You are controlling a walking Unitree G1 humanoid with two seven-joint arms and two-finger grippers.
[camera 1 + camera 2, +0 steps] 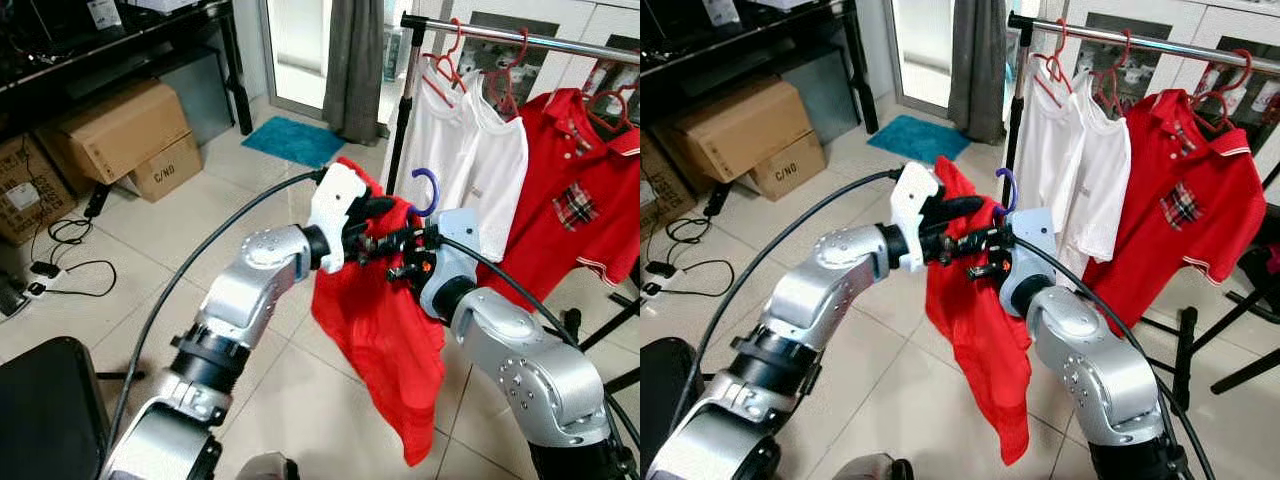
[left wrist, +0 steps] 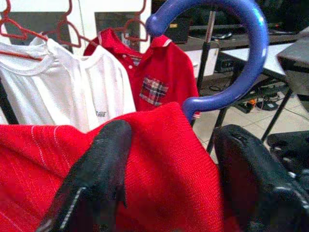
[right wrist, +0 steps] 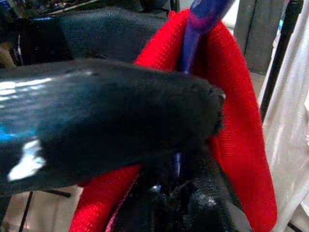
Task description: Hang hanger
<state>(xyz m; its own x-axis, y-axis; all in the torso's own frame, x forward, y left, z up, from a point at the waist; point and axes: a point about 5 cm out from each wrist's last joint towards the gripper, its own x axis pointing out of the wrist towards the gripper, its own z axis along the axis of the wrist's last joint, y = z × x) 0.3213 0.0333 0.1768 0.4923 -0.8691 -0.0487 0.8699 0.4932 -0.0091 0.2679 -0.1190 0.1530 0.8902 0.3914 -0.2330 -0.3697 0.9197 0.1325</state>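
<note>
A red garment (image 1: 380,330) hangs on a hanger whose blue hook (image 1: 428,190) sticks up above its collar. Both grippers meet at the hanger's top, in front of the rack. My left gripper (image 1: 378,222) is open around the cloth-covered hanger just below the hook (image 2: 251,53), one finger (image 2: 96,179) on each side. My right gripper (image 1: 402,248) is shut on the hanger's neck from the other side, the left gripper's finger (image 3: 111,111) lying across the red cloth beside the hook (image 3: 198,19). The rack's rail (image 1: 560,42) runs above and behind, to the right.
Two white shirts (image 1: 470,160) and a red polo (image 1: 580,200) hang on red hangers along the rail. The rack's post (image 1: 405,110) and legs (image 1: 600,335) stand close by. Cardboard boxes (image 1: 120,135), floor cables (image 1: 60,250) and a black seat (image 1: 45,410) lie to the left.
</note>
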